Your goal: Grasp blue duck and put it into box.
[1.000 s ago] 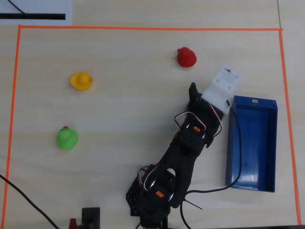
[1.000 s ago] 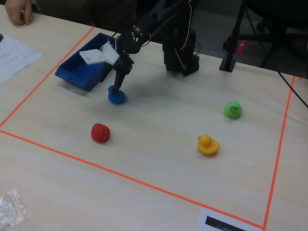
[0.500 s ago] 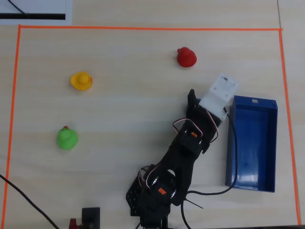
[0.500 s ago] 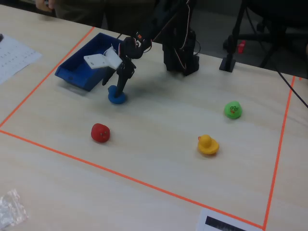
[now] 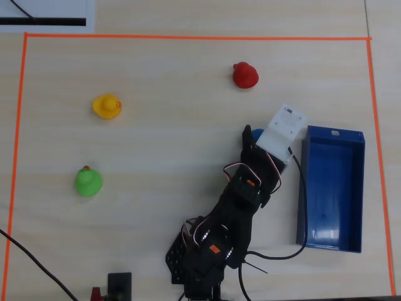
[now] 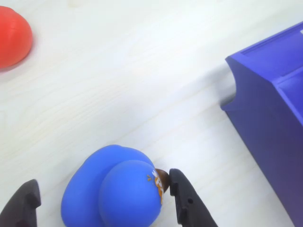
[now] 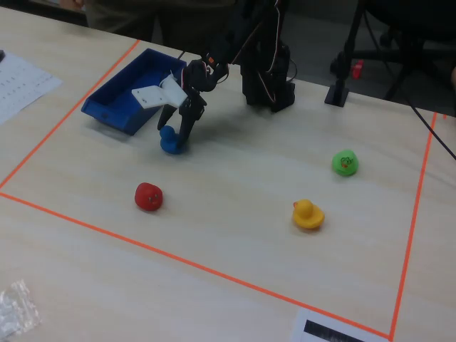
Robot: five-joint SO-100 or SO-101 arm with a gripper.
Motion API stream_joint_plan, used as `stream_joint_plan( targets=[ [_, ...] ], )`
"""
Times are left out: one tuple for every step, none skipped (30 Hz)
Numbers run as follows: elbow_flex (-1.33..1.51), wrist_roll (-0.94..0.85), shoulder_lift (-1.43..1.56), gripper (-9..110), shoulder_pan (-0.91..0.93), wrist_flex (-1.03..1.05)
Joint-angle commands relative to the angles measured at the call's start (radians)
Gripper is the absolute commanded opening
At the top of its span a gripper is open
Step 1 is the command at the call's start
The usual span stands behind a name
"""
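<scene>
The blue duck [image 6: 116, 189] sits on the desk [image 6: 142, 85] between the two fingers [image 6: 184, 198], which are spread apart, the right one just beside its beak in the wrist view. The box [image 6: 274, 123] lies nearby, right of the fingers.

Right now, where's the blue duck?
Wrist view: blue duck sits on the table between the open gripper fingers, left of the box, red duck beyond.

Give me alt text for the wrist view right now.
The open hand straddles the small rounded bright-blue rubber duck, one dark finger beside its beak. The long dark-blue plastic box stands at right, and a red rounded duck sits top left on the pale wooden table.
</scene>
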Motion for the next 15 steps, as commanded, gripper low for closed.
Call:
stream_joint_plan(
  targets=[
    [-0.003,0.02,-0.005,37,-0.006,-0.021],
    [-0.005,0.023,-0.005,37,-0.008,-0.021],
    [-0.006,0.025,-0.005,37,-0.008,-0.021],
    [-0.006,0.026,-0.005,37,-0.009,-0.021],
    [-0.006,0.028,-0.005,37,-0.011,-0.021],
    [-0.008,0.029,-0.003,37,-0.011,-0.021],
    [-0.008,0.031,-0.002,37,-0.011,-0.021],
    [-0.008,0.031,0.0,37,-0.011,-0.021],
    [-0.009,0.032,0.002,37,-0.012,-0.021],
    [-0.011,0.034,0.003,37,-0.012,-0.021],
    [-0.011,0.034,0.005,37,-0.012,-0.021],
    [-0.011,0.034,0.008,37,-0.012,-0.021],
    [-0.012,0.035,0.011,37,-0.012,-0.021],
    [-0.012,0.035,0.014,37,-0.012,-0.021],
    [-0.015,0.037,0.015,37,-0.012,-0.021]
  ],
)
